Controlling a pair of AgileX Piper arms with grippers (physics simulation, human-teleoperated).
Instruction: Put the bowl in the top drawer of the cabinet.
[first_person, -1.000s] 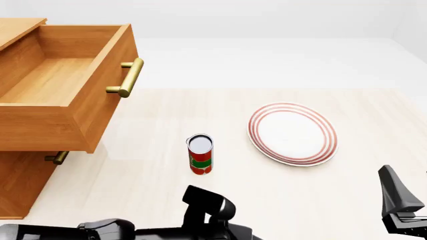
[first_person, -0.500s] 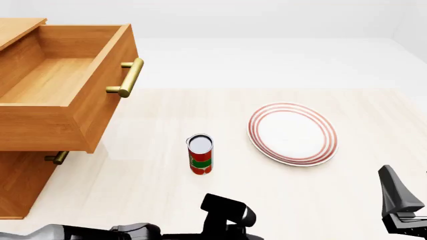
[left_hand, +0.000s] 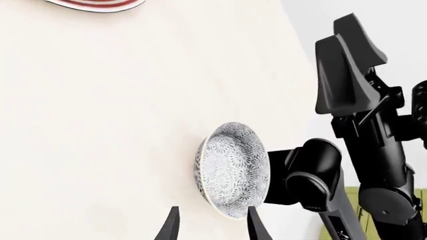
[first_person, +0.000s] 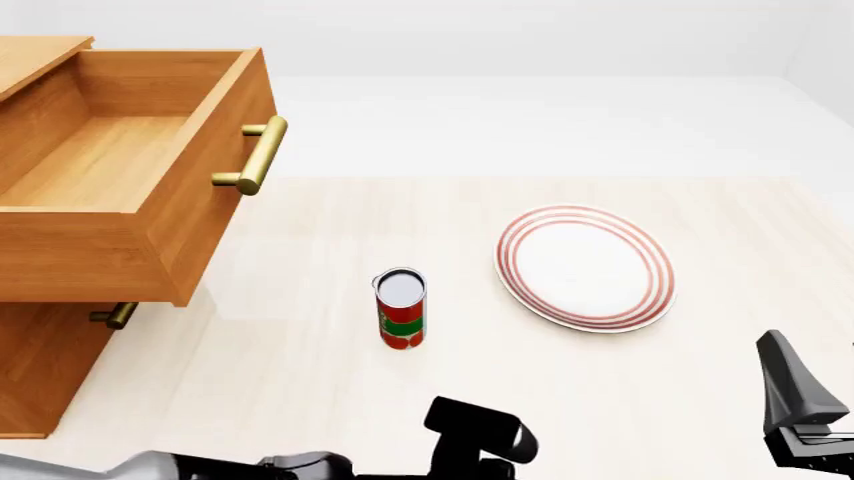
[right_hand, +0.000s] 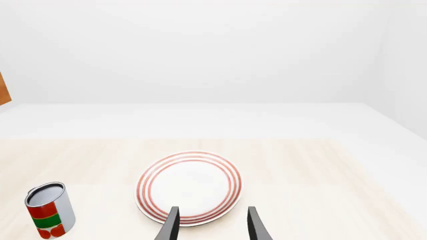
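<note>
Two open fingertips of the left gripper (left_hand: 210, 227) face the bowl (left_hand: 232, 169) near the table edge, approach in hand, closing on its rim next; front view: top drawer (first_person: 127, 175) stands open; right wrist: right gripper (right_hand: 210, 225) open short of the plate (right_hand: 189, 186)

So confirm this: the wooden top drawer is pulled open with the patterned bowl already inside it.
Wrong on the bowl. The front view shows the open orange-brown wooden top drawer empty; the left wrist view shows the floral-patterned white bowl on the table.
</note>
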